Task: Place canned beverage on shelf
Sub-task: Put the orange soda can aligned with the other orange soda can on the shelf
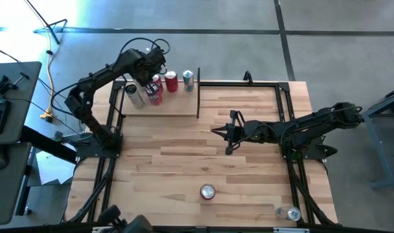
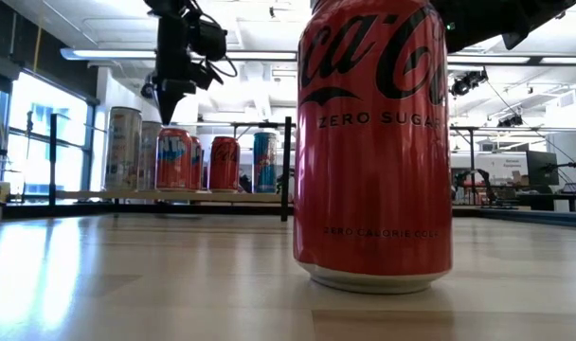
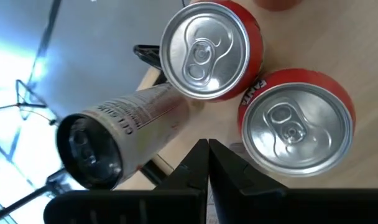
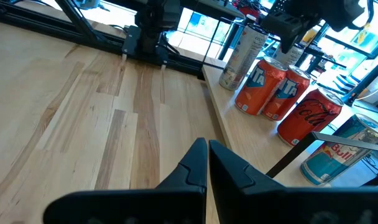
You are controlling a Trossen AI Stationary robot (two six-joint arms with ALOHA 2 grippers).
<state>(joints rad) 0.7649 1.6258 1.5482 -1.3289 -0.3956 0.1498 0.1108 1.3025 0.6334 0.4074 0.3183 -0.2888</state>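
Looking straight down, I see my left gripper (image 1: 147, 72) hanging over the cans (image 1: 153, 90) already lined up on the shelf (image 1: 177, 107) at the bench's (image 1: 184, 162) far left corner, while my right gripper (image 1: 224, 131) waits mid-bench. One red can (image 1: 207, 191) stands alone near the front edge, well apart from the shelf; a clear one (image 1: 291, 213) sits at the front right corner.

From bench height, that red can (image 2: 374, 142) is upright, a cola with black script, undented as far as I can tell.

My left wrist camera shows my jaws together above two orange cans (image 3: 204, 50), empty.

My right wrist camera shows those jaws together too, pointing toward the shelf row.

I judge the next can should be fetched: open wide, come down square around its middle, and keep it upright on the way to the shelf.
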